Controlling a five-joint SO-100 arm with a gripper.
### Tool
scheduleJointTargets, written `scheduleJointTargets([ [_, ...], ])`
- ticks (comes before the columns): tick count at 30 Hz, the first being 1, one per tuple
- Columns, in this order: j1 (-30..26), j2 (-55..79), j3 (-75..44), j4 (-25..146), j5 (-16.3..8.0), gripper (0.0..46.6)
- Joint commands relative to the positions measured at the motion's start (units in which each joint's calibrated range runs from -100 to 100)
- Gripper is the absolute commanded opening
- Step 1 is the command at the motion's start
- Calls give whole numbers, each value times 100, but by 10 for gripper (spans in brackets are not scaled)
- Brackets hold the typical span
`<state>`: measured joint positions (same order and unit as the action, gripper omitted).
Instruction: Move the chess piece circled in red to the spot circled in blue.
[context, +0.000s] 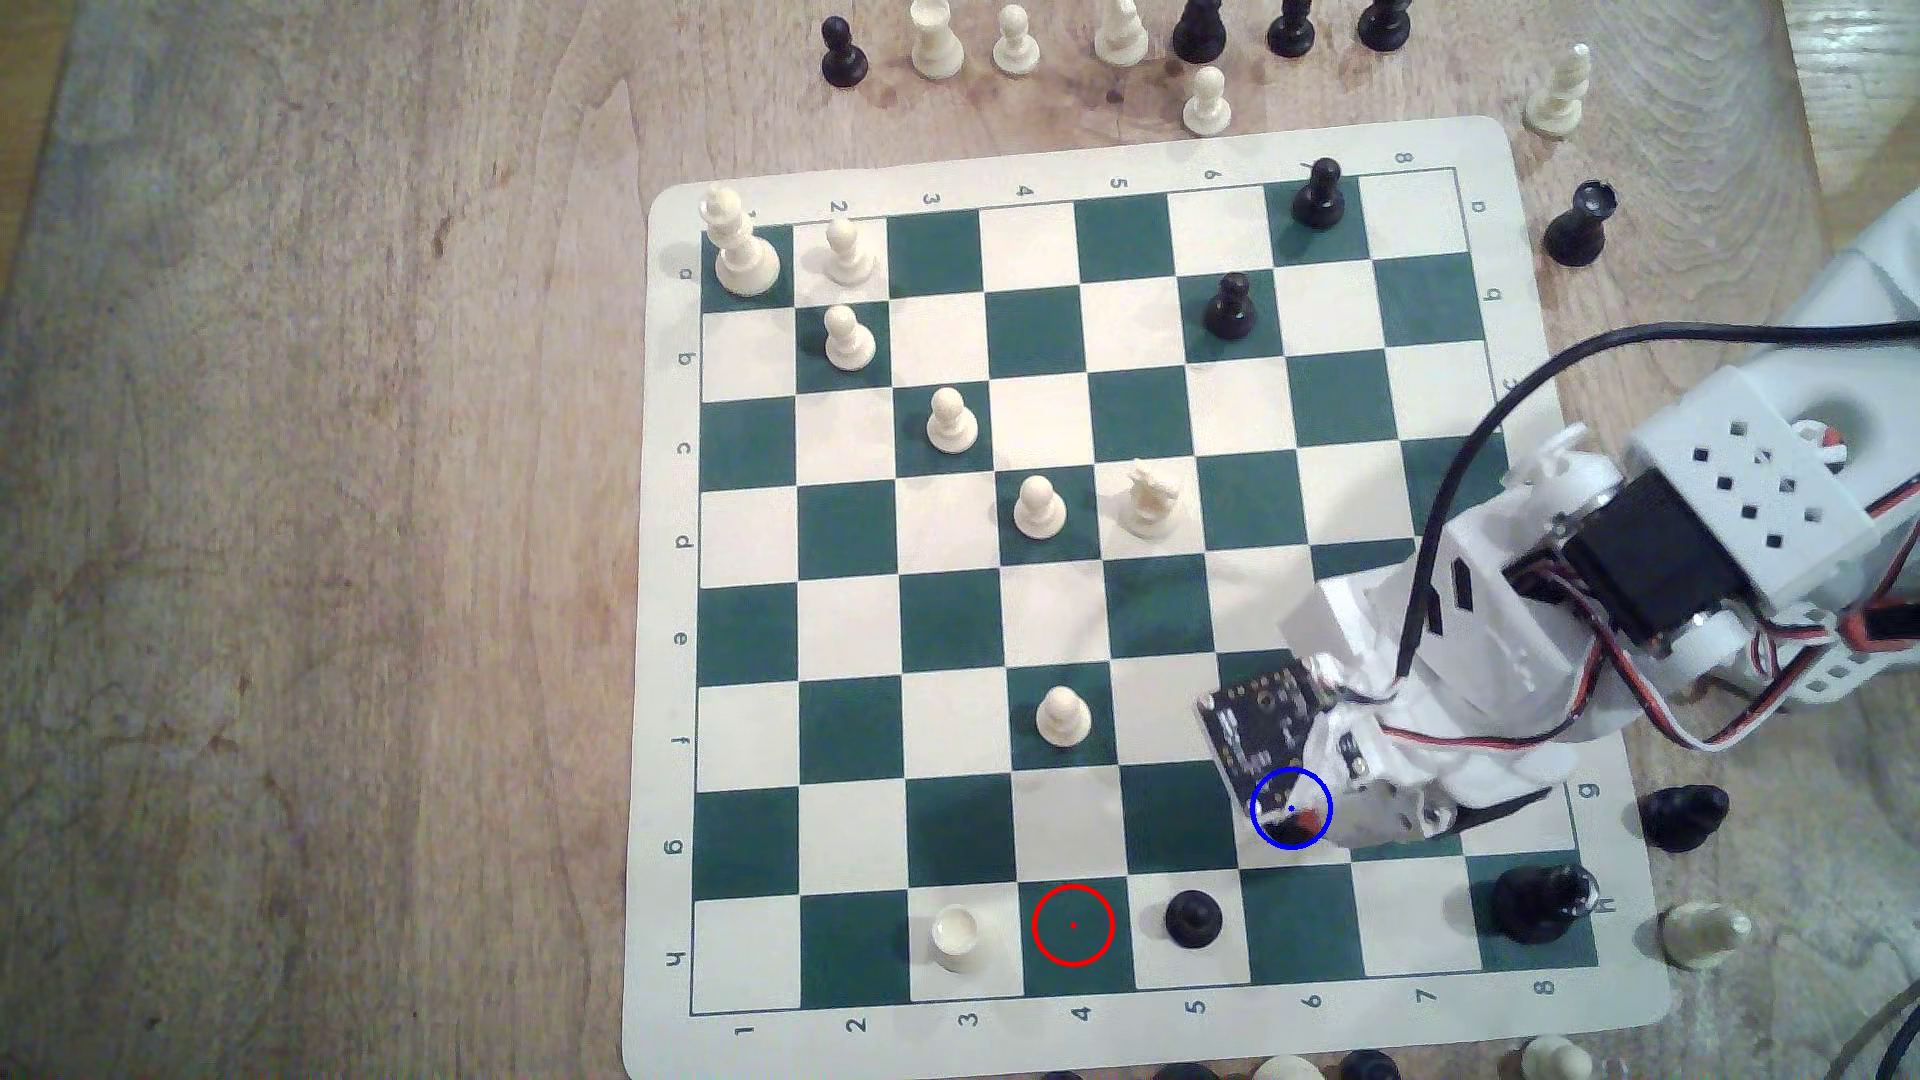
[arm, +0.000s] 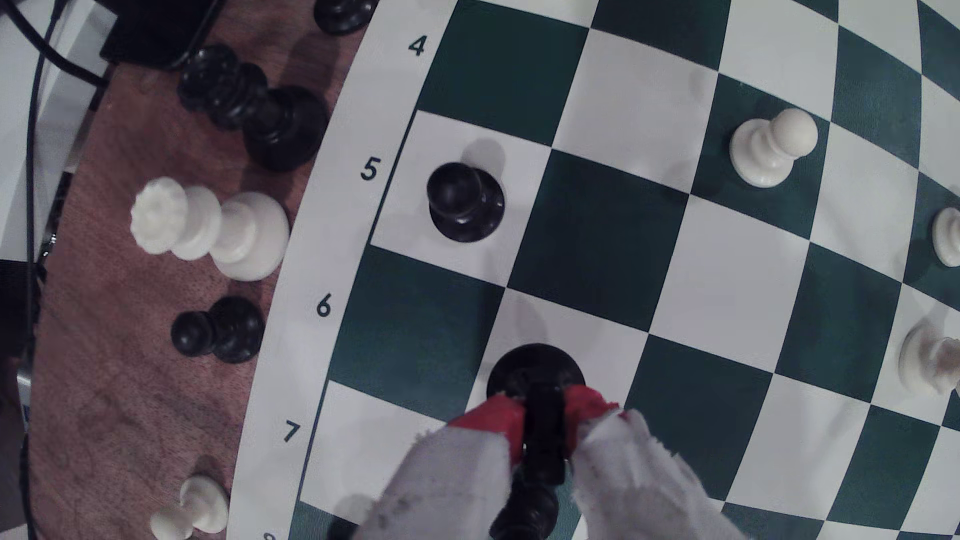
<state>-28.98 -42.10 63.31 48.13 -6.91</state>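
Black and glossy, the chess piece circled in red (arm: 537, 410) is pinched at its upper part between the red-tipped fingers (arm: 493, 420) of the end effector (arm: 540, 415), whose jaws are closed on it. In the wrist view its round base sits over a cream-white square in the column marked 6, one row in from the board edge; whether the base touches the board cannot be told. In the exterior view the end effector (context: 1304, 820) sits over the spot circled in blue (context: 1291, 808), and the arm hides most of that square. The red ring (context: 1073, 924) lies on a bare green square in the edge row, column 4, with a white piece (context: 958, 937) on the square to the exterior view's left and a black pawn (context: 1193, 918) on the square to its right. The board (context: 665, 623) is a flat green-and-cream mat with numbers and letters along its border, carrying scattered white pawns, a white knight (context: 1148, 498) near the middle and black pawns toward the far corner. It lies on a wooden counter (context: 312, 519) with visible grain and stains. Captured pieces, black and white, stand or lie on the wood around the mat's edges. A black cable (context: 1455, 467) runs over the white arm.
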Motion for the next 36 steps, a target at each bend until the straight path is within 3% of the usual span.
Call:
scheduleJointTargets([
  [1, 0, -68, -21, -161, 0, 3],
  [36, 118, 611, 88, -538, 73, 3],
])
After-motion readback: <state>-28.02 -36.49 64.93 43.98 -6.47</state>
